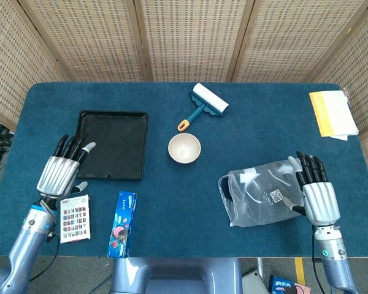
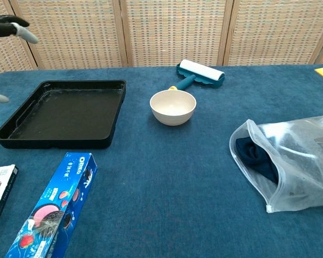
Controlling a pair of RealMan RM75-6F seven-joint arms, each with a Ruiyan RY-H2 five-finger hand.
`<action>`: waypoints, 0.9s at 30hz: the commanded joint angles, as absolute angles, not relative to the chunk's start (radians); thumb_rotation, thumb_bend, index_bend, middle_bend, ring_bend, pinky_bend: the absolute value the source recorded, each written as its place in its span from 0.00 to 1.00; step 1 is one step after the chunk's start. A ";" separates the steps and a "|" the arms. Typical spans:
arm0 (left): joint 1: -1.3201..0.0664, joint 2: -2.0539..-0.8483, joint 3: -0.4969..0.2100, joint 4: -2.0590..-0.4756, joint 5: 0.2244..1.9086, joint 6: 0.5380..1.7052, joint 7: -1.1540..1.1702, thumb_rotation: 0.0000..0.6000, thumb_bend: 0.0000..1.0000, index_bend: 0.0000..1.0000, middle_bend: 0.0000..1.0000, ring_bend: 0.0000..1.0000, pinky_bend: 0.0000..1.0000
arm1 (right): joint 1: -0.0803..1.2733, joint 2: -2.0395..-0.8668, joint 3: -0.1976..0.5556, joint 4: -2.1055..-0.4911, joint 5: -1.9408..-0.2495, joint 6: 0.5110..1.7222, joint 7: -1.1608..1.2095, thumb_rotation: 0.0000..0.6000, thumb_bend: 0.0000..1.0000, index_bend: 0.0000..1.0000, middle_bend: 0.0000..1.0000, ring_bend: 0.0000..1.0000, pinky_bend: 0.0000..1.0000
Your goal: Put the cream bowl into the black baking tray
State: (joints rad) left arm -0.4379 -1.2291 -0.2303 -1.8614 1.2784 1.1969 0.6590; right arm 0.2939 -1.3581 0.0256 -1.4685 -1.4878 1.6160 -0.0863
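1. While the bowl (image 1: 184,147) is being left upright near the table's (image 1: 264,122) middle, beside the tray's (image 1: 108,145) right edge, both hands (image 1: 62,171) (image 1: 316,191) are being kept empty, fingers apart.
2. Judged light, rigid and smooth, it is best being pinched at the rim.
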 commanded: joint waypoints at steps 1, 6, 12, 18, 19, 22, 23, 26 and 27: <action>-0.550 -1.300 -0.288 -1.824 1.186 1.126 0.769 1.00 0.17 0.27 0.00 0.00 0.00 | 0.286 -1.354 0.039 -1.465 -1.494 1.617 -0.066 1.00 0.20 0.00 0.00 0.00 0.04; -0.680 -1.395 -0.322 -1.735 1.086 1.050 0.855 1.00 0.17 0.29 0.00 0.00 0.00 | 0.274 -1.345 0.062 -1.461 -1.500 1.629 -0.041 1.00 0.20 0.02 0.00 0.00 0.04; -0.811 -1.519 -0.336 -1.604 0.978 0.966 0.884 1.00 0.17 0.33 0.00 0.00 0.00 | 0.261 -1.330 0.086 -1.462 -1.491 1.624 0.001 1.00 0.20 0.03 0.00 0.00 0.04; -0.927 -1.625 -0.322 -1.476 0.904 0.903 0.924 1.00 0.18 0.35 0.00 0.00 0.00 | 0.251 -1.318 0.103 -1.464 -1.494 1.621 0.037 1.00 0.20 0.03 0.00 0.00 0.04; -0.937 -1.635 -0.320 -1.464 0.898 0.900 0.926 1.00 0.18 0.36 0.00 0.00 0.00 | 0.251 -1.317 0.105 -1.464 -1.495 1.620 0.040 1.00 0.20 0.03 0.00 0.00 0.04; -0.977 -1.685 -0.309 -1.406 0.874 0.890 0.936 1.00 0.18 0.38 0.00 0.00 0.00 | 0.246 -1.314 0.113 -1.463 -1.493 1.618 0.058 1.00 0.20 0.04 0.00 0.00 0.04; -0.994 -1.711 -0.304 -1.378 0.864 0.880 0.937 1.00 0.18 0.38 0.00 0.00 0.00 | 0.243 -1.312 0.117 -1.464 -1.489 1.618 0.067 1.00 0.19 0.04 0.00 0.00 0.04; -1.028 -1.765 -0.299 -1.309 0.838 0.874 0.938 1.00 0.18 0.40 0.00 0.00 0.00 | 0.241 -1.309 0.121 -1.464 -1.486 1.608 0.078 1.00 0.20 0.04 0.00 0.00 0.04; -1.037 -1.778 -0.297 -1.292 0.833 0.873 0.938 1.00 0.18 0.40 0.00 0.00 0.00 | 0.240 -1.308 0.123 -1.464 -1.486 1.605 0.079 1.00 0.20 0.04 0.00 0.00 0.04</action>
